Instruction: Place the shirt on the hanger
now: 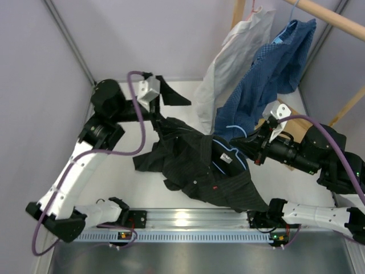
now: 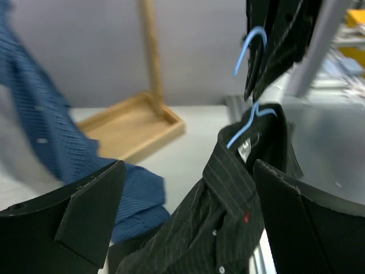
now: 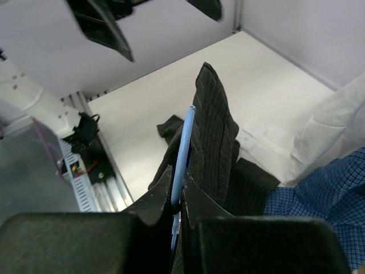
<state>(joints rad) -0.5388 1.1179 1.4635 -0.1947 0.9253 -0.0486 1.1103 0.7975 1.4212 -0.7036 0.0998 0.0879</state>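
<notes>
The black shirt (image 1: 194, 168) hangs above the white table, its collar with the white label (image 1: 227, 160) toward the right. The light-blue hanger (image 1: 229, 149) sits inside the collar, with its hook sticking out. My right gripper (image 1: 251, 145) is shut on the hanger's wire (image 3: 183, 137) just above the collar, and the shirt (image 3: 215, 125) hangs from it. My left gripper (image 1: 165, 108) is open above the shirt's far left shoulder. In the left wrist view the shirt (image 2: 228, 200) shows between its spread fingers (image 2: 85, 217), and the hanger (image 2: 246, 127) lies beyond.
A blue dotted shirt (image 1: 268, 74) and a white shirt (image 1: 228, 63) hang from a wooden rail (image 1: 328, 16) at the back right, just behind the right gripper. The rack's wooden base (image 2: 134, 123) lies below. A metal rail (image 1: 188, 220) runs along the near edge.
</notes>
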